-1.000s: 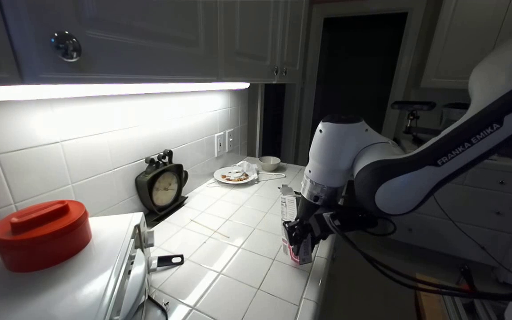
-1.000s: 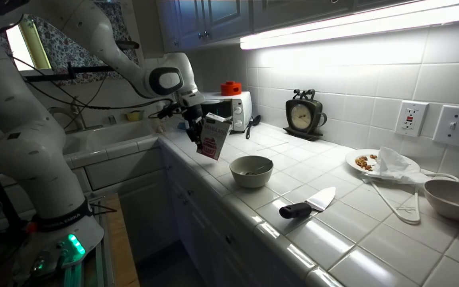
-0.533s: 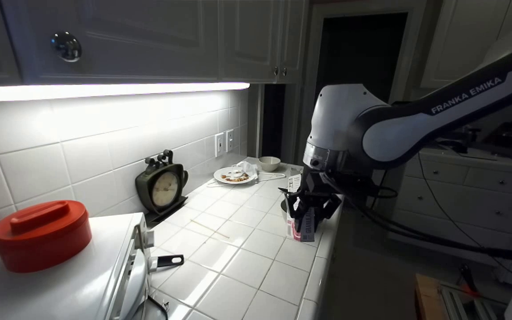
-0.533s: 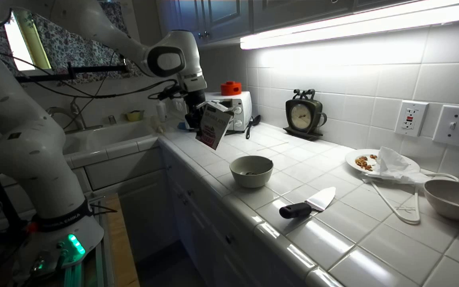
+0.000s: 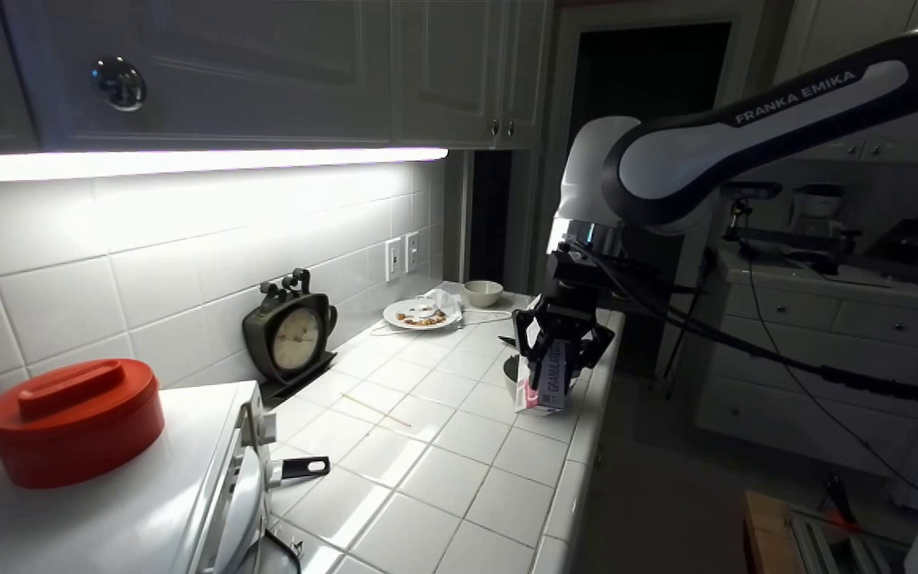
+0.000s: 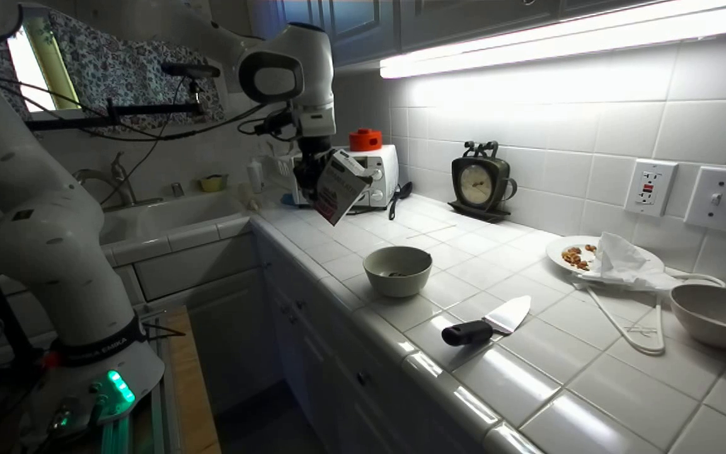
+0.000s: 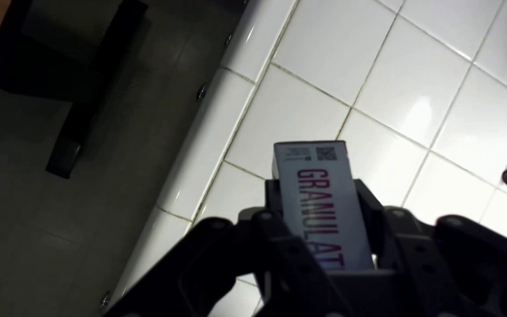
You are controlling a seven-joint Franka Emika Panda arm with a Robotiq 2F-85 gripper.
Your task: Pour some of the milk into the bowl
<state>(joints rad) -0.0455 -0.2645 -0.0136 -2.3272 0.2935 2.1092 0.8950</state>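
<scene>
No milk container shows. My gripper (image 7: pixel 318 196) is shut on a white and pink carton (image 7: pixel 313 155) lettered "GRANULAT…", with a finger on each side. In an exterior view the gripper (image 6: pixel 314 192) holds the carton (image 6: pixel 341 186) tilted, well above the counter, its top leaning toward the tiled wall. A grey-green bowl (image 6: pixel 397 280) stands on the counter below and nearer that camera, apart from the carton. It holds something dark, and a dark handle tip shows at its rim. In an exterior view the bowl (image 5: pixel 511 373) is mostly hidden behind the carton (image 5: pixel 543 391).
A cake server (image 6: pixel 470 332) lies beside the bowl. A second bowl (image 6: pixel 722 315) and a plate (image 6: pixel 555 250) with nuts and crumpled paper stand further along. A clock (image 6: pixel 479 183) stands against the wall. A toaster oven (image 6: pixel 390 167) bears a red container (image 6: pixel 365 140). The counter edge (image 7: pixel 205 145) runs beside the gripper.
My gripper has risen with the carton, and the wrist has turned to point nearly straight down. The carton leans more toward the wall. The bowl has not moved.
</scene>
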